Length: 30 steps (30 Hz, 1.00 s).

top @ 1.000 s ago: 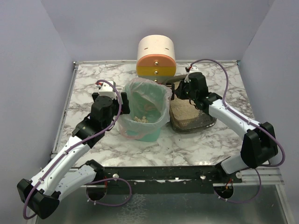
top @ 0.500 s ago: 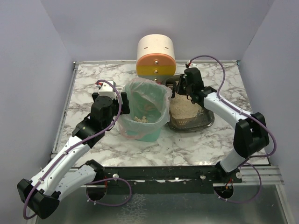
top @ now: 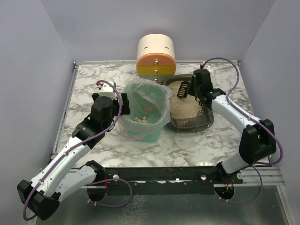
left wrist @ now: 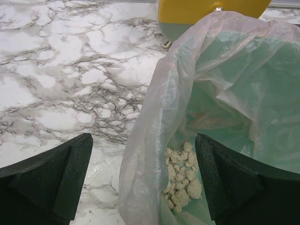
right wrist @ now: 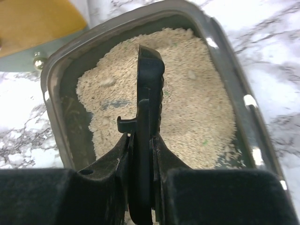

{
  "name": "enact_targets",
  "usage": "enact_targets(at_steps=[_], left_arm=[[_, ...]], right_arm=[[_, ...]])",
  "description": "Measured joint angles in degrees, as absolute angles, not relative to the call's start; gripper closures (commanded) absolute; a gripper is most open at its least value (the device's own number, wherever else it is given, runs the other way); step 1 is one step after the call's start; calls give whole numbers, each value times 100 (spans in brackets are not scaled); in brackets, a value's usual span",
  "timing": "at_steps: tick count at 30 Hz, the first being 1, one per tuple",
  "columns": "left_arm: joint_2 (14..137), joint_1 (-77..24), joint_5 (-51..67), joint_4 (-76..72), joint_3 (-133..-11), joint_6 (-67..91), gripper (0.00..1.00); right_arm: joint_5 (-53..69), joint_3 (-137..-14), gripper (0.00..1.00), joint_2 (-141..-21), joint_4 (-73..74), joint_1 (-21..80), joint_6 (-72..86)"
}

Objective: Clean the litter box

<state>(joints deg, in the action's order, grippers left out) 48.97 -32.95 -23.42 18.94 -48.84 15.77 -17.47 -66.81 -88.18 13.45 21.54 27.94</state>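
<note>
Since a second back, the right gripper point(top: 191, 89) is being swung rightward, away from the green bin point(top: 143, 129), and it's being kept clamped on a black scoop point(right wrist: 149, 84) held edge-on over the litter. The litter box point(top: 190, 128) is being left flat on the marble table point(top: 89, 79), just right of the bin. The left gripper point(left wrist: 143, 145) is being held wide open at the bag liner point(left wrist: 154, 117).

Part of the litter box's point(right wrist: 51, 93) right side is hidden behind the right pincer point(right wrist: 140, 145), which also covers the scoop's point(right wrist: 150, 79) handle.
</note>
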Motion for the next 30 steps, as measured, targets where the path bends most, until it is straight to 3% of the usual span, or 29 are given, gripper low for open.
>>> enact_targets(at_steps=[15,30], left_arm=[[4748,-3258,-2333,1916,-4884,1581,1],[4709,-3258,-2222,2025,-4884,1671,1]], right_arm=[[-1498,-6077,100,-7426,1629,2082,3535],[-1380,-5369,100,-7373,1785,2082,5269]])
